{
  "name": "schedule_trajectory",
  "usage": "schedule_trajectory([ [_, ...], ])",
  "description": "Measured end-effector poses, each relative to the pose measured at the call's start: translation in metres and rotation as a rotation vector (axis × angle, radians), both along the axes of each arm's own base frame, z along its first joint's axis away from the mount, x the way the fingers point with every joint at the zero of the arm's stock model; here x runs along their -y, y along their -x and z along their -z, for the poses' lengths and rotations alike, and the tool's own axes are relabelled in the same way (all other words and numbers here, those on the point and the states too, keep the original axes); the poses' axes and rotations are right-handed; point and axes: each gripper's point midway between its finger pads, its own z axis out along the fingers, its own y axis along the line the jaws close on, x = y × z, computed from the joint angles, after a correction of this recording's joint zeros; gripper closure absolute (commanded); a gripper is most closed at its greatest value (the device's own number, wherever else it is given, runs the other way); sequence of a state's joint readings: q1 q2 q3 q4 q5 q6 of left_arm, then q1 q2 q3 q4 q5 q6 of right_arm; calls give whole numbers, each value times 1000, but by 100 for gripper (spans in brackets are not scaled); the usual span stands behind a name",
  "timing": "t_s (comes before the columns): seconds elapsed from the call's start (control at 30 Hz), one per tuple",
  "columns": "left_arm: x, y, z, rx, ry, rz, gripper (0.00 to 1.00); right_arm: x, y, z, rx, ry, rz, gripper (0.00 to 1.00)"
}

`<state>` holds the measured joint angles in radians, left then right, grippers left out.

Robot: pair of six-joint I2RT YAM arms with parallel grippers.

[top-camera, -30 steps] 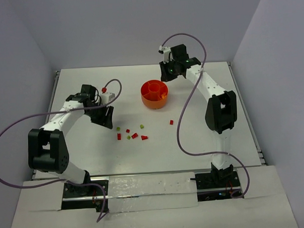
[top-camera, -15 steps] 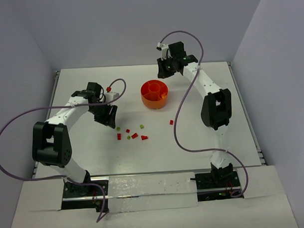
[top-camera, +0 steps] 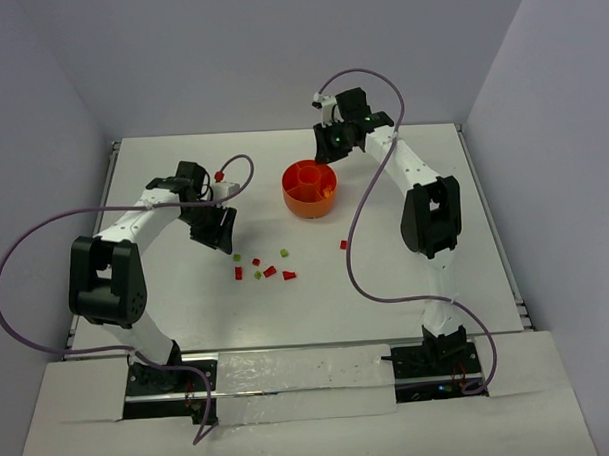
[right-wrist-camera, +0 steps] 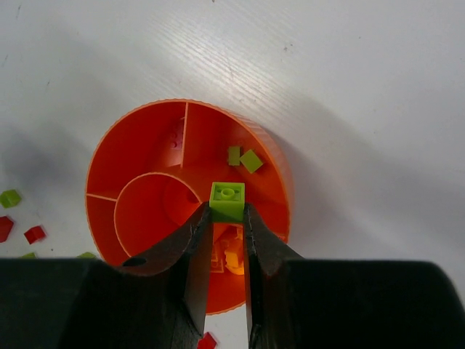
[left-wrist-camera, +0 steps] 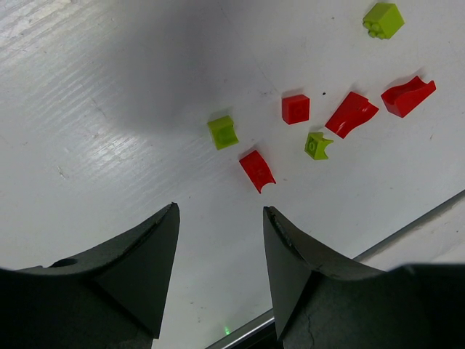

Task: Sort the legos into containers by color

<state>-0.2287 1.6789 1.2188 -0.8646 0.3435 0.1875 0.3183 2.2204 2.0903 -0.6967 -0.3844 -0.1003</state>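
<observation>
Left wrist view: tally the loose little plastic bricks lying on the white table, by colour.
Red plastic bricks: 4
Lime-green plastic bricks: 3
Total: 7

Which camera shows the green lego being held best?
The right wrist view: the green lego is close up, pinched between the fingers over the orange bowl. The top view cannot make it out; the left wrist view misses it.

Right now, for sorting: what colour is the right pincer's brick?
Green brick; right wrist view.
</observation>
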Motion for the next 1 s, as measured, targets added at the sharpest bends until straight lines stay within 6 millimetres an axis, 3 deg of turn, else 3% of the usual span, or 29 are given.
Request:
schedule_trajectory([
  [0.1,0,0,1,-2,-1,0,41,0,2,1,-10,2,-4,72],
  [0.17,0,0,1,-2,-2,0,41,-1,4,2,-14,3,-10,61],
  [0.27,0,0,1,-1,-5,0,41,-2,6,3,-21,5,-17,52],
  [0.47,0,0,1,-1,-6,-1,43,-3,8,4,-22,8,-24,41],
  [0.83,6,18,9,-38,-11,8,43,-5,9,4,-25,7,-25,37],
  [1.0,7,19,11,-42,-15,10,43,-5,10,5,-28,9,-27,26],
])
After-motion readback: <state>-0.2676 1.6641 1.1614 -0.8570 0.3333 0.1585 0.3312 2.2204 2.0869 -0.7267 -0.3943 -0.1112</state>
